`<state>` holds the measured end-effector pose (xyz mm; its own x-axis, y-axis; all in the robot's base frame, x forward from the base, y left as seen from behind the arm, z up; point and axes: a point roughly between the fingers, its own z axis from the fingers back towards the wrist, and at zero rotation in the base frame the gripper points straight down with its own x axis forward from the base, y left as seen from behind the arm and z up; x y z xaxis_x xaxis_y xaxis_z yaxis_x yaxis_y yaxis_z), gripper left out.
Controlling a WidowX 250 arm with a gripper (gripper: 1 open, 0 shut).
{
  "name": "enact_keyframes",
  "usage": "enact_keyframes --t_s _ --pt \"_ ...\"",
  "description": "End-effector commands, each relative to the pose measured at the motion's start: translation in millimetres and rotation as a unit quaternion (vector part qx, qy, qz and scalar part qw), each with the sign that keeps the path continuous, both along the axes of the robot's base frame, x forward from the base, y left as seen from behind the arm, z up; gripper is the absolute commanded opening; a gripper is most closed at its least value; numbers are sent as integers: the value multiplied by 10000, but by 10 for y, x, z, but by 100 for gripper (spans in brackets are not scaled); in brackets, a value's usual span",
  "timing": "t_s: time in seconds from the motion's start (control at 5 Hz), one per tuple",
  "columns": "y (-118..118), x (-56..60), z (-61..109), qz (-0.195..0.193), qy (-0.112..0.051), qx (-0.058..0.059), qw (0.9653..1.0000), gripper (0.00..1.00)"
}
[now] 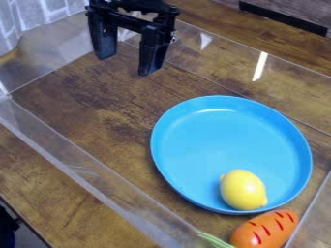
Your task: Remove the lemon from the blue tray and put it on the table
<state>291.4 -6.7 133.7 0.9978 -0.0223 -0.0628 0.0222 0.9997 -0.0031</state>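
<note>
The lemon [243, 189] is a small glossy yellow oval lying at the near edge of the blue tray [220, 131], a big round blue plate on the right of the dark wood-grain table [91, 107]. My black gripper [130, 58] hangs at the top left, pointing down, well away from the tray and the lemon. Its two fingers stand apart with nothing between them, so it is open.
An orange carrot-like toy [265, 231] with a green top lies just outside the tray's near rim at the bottom right. Clear plastic walls [65, 160] border the table on the left and near sides. Bare wood lies left of the tray.
</note>
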Motion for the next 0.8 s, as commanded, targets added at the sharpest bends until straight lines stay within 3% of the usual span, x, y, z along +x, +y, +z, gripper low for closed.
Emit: enact_keyframes --t_s 0.0,0.2,0.6 --pt "-41 3 -61 -42 70 -9 10000 100" --pt "-126 15 -129 -121 126 -20 9998 100" --pt "-713 64 -256 -462 23 -99 9989 100"
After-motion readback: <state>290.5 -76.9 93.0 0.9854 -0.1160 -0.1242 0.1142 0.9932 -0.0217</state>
